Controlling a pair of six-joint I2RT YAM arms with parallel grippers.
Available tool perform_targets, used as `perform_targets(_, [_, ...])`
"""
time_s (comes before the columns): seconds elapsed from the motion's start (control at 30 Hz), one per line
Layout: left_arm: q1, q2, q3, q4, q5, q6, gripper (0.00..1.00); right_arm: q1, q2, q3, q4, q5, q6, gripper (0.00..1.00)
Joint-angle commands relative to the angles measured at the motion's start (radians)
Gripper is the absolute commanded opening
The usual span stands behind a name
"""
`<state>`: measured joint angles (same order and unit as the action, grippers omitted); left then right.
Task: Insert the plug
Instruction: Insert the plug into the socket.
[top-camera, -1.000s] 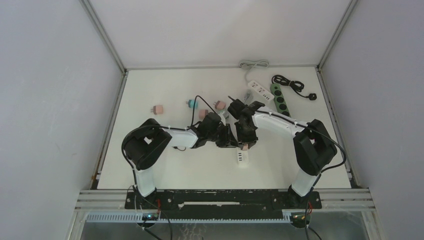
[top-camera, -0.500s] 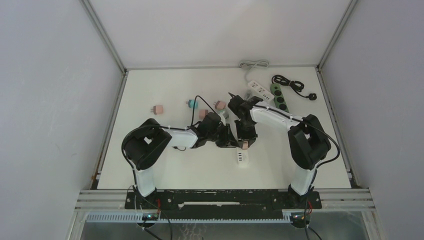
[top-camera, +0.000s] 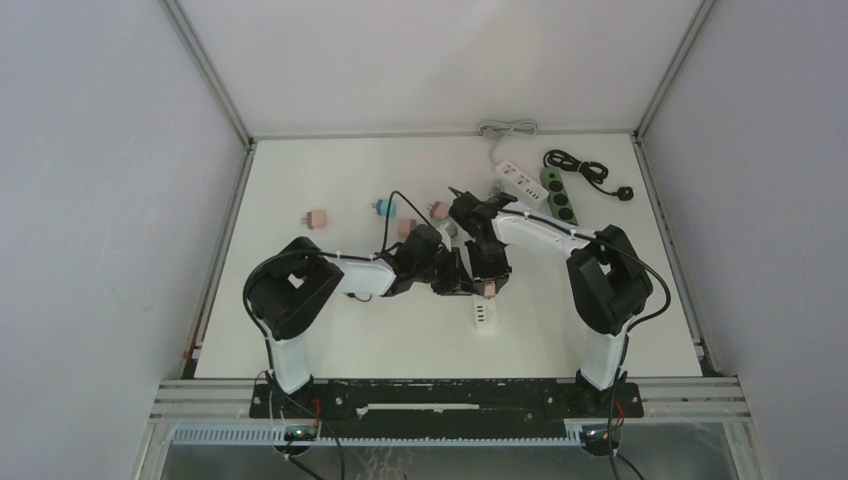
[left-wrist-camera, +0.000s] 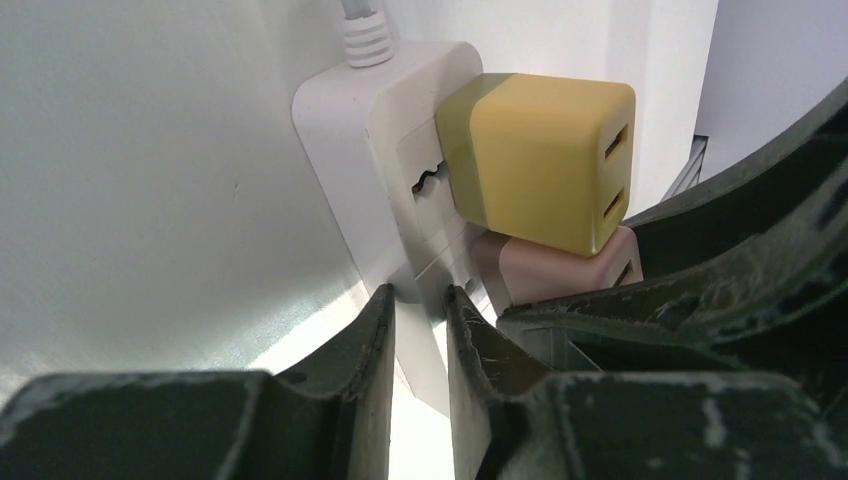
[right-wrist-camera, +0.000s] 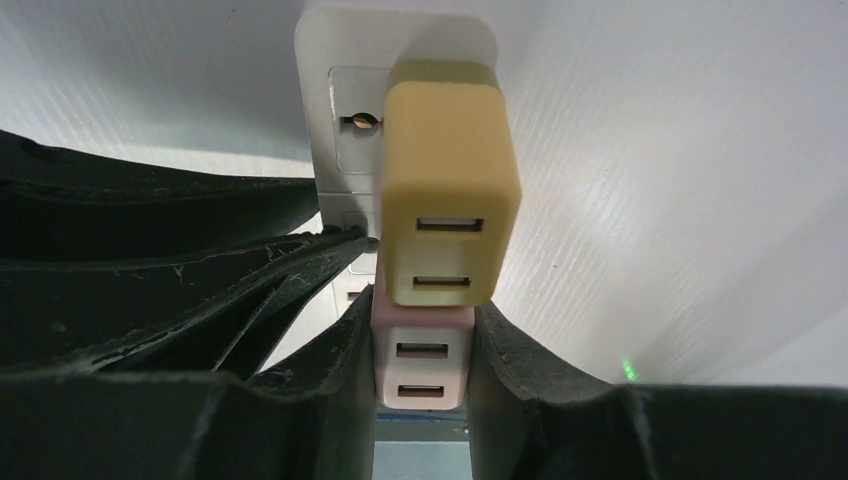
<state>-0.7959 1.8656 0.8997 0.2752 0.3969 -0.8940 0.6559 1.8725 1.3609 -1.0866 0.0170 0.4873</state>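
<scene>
Task thing: pink plug (right-wrist-camera: 421, 368), a small cube with two slots in its outer face. It sits between the fingers of the right gripper (right-wrist-camera: 422, 335), against the strip.
Right gripper: pinching the pink plug by two opposite side faces, with the fingers (right-wrist-camera: 515, 395) lying flat along them.
Left gripper (left-wrist-camera: 420, 305): fingers nearly together with a thin gap, tips at the strip's side, just beside the right fingertips. Whether they clamp anything cannot be told.
Strip (right-wrist-camera: 320, 50): white, lying flat on the table (top-camera: 400, 340), running ahead of the right fingertips.
Yellow plug (right-wrist-camera: 450, 190): seated in the strip just beyond the right fingertips, touching or all but touching the pink plug.
Seating: the pink plug's prongs are hidden, so whether they have entered a socket cannot be told.
Handling, plug (judged): light and rigid, with a smooth plastic shell. It is likely to twist or slip in a loose pinch, and its prongs would bind if it were pushed in tilted.
Where to hold (judged): the two free side faces, about mid-height, as now. The face toward the yellow plug leaves no room for a finger, and the prong face must stay clear.
Handling, strip (judged): light enough to slide on the table under a push. It wants bracing at its side, close by the left fingertips.
Risk (judged): the pink plug may catch on its yellow neighbour and cock sideways.
</scene>
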Motion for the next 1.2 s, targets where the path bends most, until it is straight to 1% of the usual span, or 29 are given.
perform_targets(0.0, [-0.011, 0.018, 0.006, 0.078, -0.005, -0.028, 0.25, 0.071, 0.145, -0.072, 0.297, 0.094, -0.005, 0.0])
perform_targets(0.13, [-0.011, 0.013, -0.004, 0.087, -0.009, -0.036, 0.24, 0.1, 0.12, -0.106, 0.318, 0.106, 0.011, 0.0])
perform_targets(0.2, [-0.011, 0.012, -0.006, 0.088, -0.012, -0.038, 0.24, 0.1, 0.086, -0.149, 0.347, 0.11, 0.018, 0.0])
perform_targets(0.3, [-0.011, 0.011, -0.008, 0.092, -0.009, -0.044, 0.24, 0.063, 0.029, -0.25, 0.416, 0.056, 0.029, 0.0])
perform_targets(0.4, [-0.011, 0.011, -0.009, 0.096, -0.008, -0.045, 0.23, 0.005, 0.006, -0.307, 0.468, -0.013, 0.033, 0.0])
perform_targets(0.5, [-0.011, 0.008, -0.01, 0.096, -0.007, -0.043, 0.23, -0.009, 0.034, -0.294, 0.465, -0.021, 0.022, 0.0])
perform_targets(0.63, [-0.011, 0.005, -0.013, 0.096, -0.01, -0.038, 0.24, 0.008, 0.057, -0.245, 0.437, -0.014, 0.011, 0.0])
perform_targets(0.8, [-0.011, 0.001, -0.015, 0.096, -0.013, -0.038, 0.26, 0.036, 0.006, -0.216, 0.416, 0.008, 0.01, 0.01])
perform_targets(0.83, [-0.011, -0.002, -0.015, 0.096, -0.015, -0.038, 0.27, 0.04, -0.013, -0.216, 0.414, 0.013, 0.012, 0.05])
perform_targets(1.03, [-0.011, -0.038, -0.013, 0.054, -0.048, -0.008, 0.34, 0.048, -0.117, -0.206, 0.385, 0.058, 0.017, 0.38])
perform_targets(1.17, [-0.011, -0.09, -0.021, 0.021, -0.079, 0.007, 0.4, 0.052, -0.196, -0.204, 0.381, 0.061, 0.024, 0.52])
